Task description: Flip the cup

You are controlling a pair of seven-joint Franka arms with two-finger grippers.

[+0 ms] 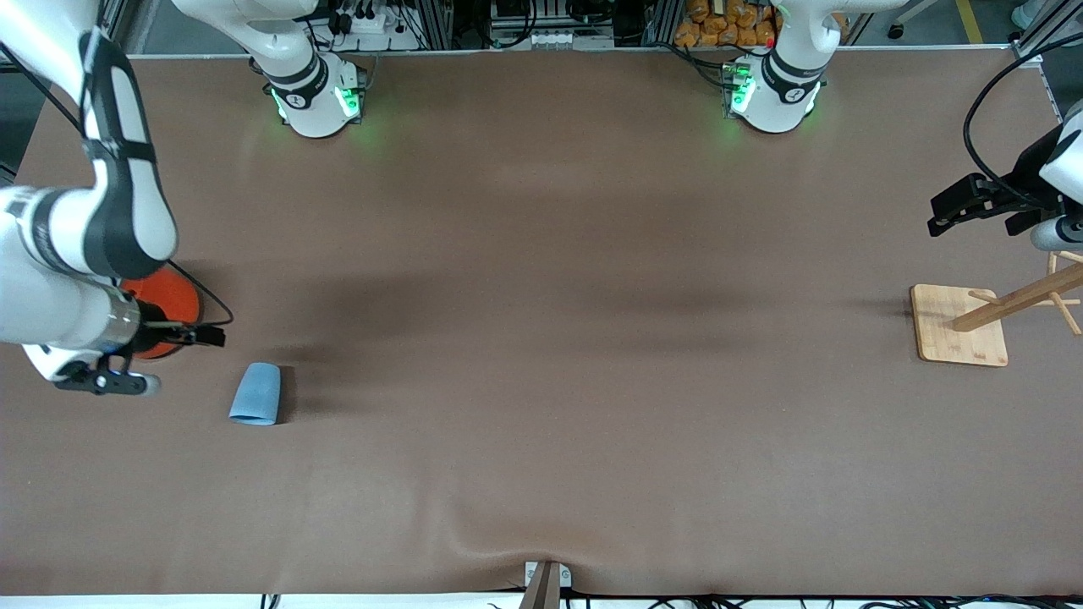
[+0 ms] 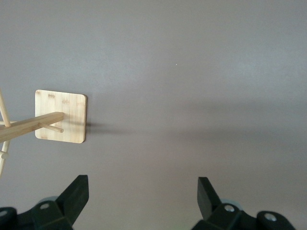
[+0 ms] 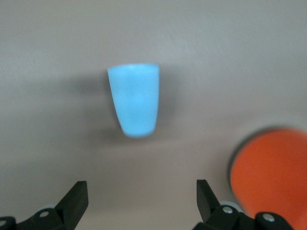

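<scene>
Both tools gape empty, left tool (image 2: pixel 143 191) waiting; right tool (image 3: pixel 142 196) should straddle the fallen cup (image 1: pixel 256 393) at its four o'clock squarely.

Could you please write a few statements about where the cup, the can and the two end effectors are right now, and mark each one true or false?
1. The cup lies on its side on the table. True.
2. The right end effector is shut on the cup. False: it is open and holds nothing.
3. The orange can stands beside the cup, toward the right arm's end of the table. True.
4. The left end effector is over the cup. False: it is open near the wooden rack, at the left arm's end.
5. The cup sits on the wooden rack. False: it lies on the table.
</scene>
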